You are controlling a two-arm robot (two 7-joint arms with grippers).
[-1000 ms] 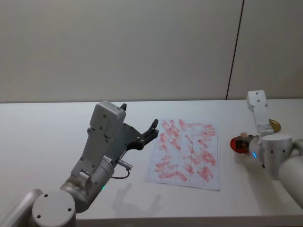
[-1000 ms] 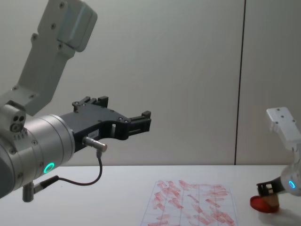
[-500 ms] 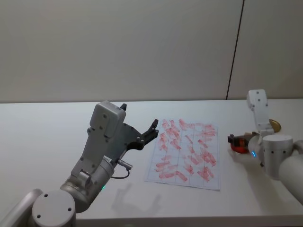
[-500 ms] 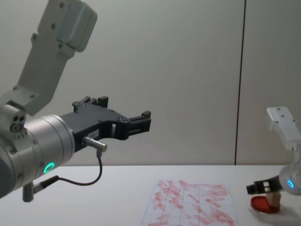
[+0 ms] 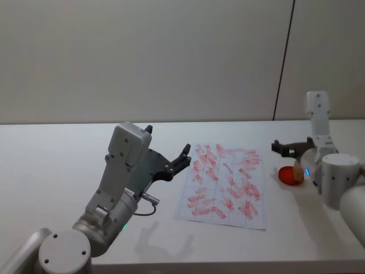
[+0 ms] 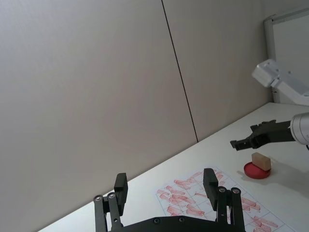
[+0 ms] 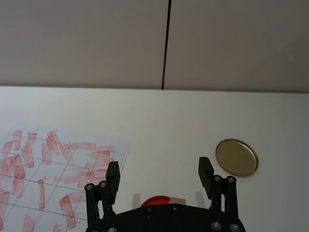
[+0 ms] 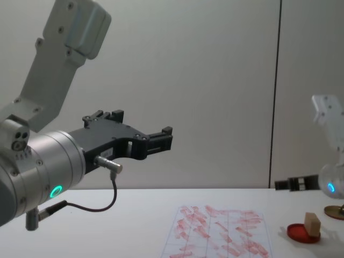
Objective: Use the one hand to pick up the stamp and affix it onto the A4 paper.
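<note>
**A:** Start with the big things. What is on the table [image 5: 57,160]?

**B:** The left gripper [image 8: 137,141] hangs parked above the table, to the left of the paper [image 5: 223,185], jaws spread wide with nothing between them. The paper lies flat in the middle, crowded with red marks across its grid.

**A:** And the working arm?

**B:** The right gripper [image 6: 253,141] is raised above the red ink pad [image 8: 302,233], clear of it. Its jaws stand wide apart in the right wrist view and hold nothing.

**A:** Where is the stamp?

**B:** The stamp [image 8: 312,223] rests on the ink pad, to the right of the paper, tilted a little and apart from the gripper's fingers. A brass disc [image 7: 236,157] lies on the table just beyond the pad.

**A:** So how far along is the job?

**B:** By my reading, the stamp has been gripped and is now let go, back on the pad. The gripper is moving up and away, and the stamping looks done. Bare spots among the marks are few.
</note>
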